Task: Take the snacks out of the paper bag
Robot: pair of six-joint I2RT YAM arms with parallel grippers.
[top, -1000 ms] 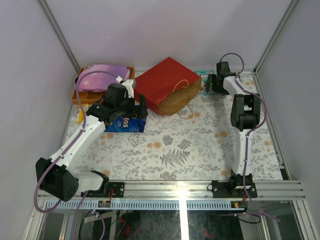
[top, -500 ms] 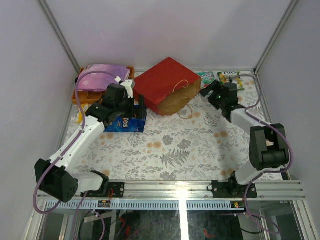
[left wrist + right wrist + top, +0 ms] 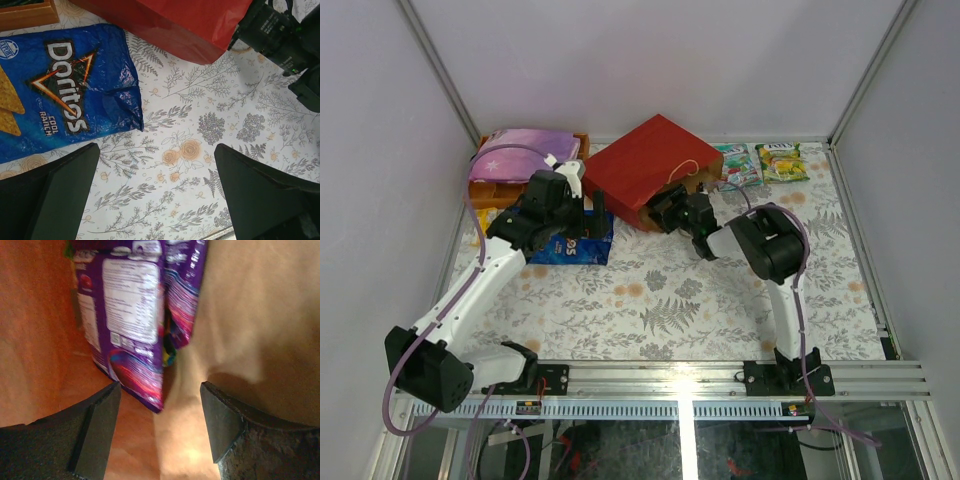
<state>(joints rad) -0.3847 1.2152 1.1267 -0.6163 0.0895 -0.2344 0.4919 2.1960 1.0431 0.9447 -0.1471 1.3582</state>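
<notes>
Lying on its side at the back of the table (image 3: 660,300), the red paper bag (image 3: 642,165) is entered through its open mouth by the right gripper (image 3: 668,206), whose jaws are spread and pinching nothing. A purple packet (image 3: 132,315) is seen deep inside, its lower corner just between the fingertips and untouched. The left gripper (image 3: 156,150) is held wide apart above the cloth, beside a blue chip bag (image 3: 65,95) already laid out on the table.

Trouble could be expected if only the glossy corner is caught: the packet may slip free as the jaws are drawn together. The brown inner wall might also be pinched along with it, and since the paper bag is held down by nothing, it could be dragged out with the packet.

Only the right wrist view reveals the purple packet; from above it is hidden under the red wall. The overhead view alone shows two small packets (image 3: 760,161) set out at the far right of the table. The left wrist view confirms that nothing is held between the left jaws
</notes>
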